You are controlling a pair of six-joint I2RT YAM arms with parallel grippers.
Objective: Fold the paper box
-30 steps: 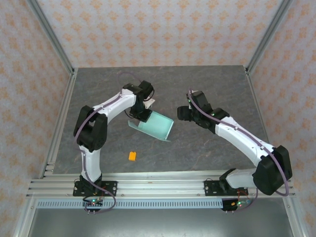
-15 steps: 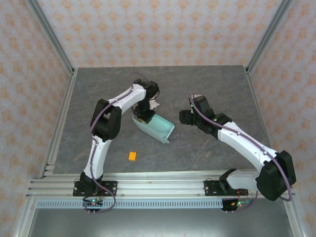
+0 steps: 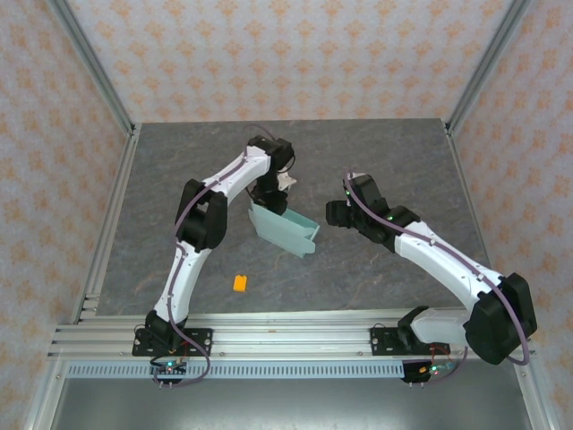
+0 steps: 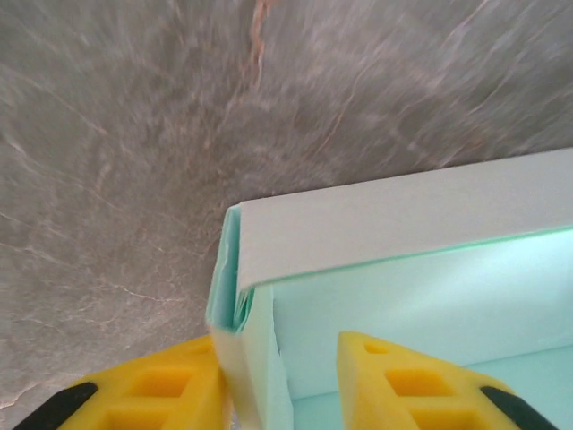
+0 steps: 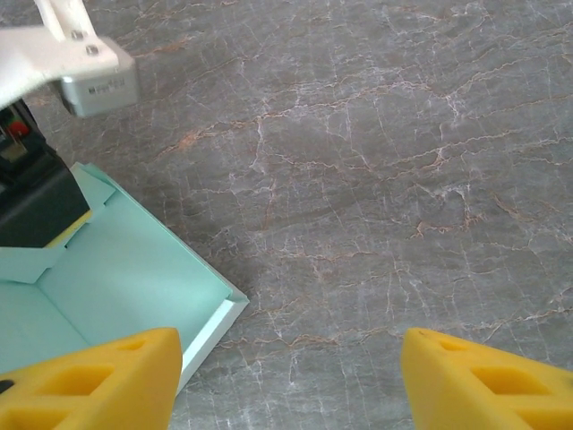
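The left gripper (image 4: 279, 394) is opening, one wall of the paper box (image 3: 285, 230) still between its jaws; the right gripper (image 5: 286, 381), jaws spread, hangs just beside the box's far corner.

The paper box (image 4: 403, 269) ran off the left wrist frame's right and bottom edges; the left gripper (image 3: 271, 208) hid its far-left corner from overhead.

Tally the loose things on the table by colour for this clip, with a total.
Mint-teal: 1, the paper box, its wall between the left gripper fingers.
Orange: 1, a small block lying near the front edge.
Total: 2.
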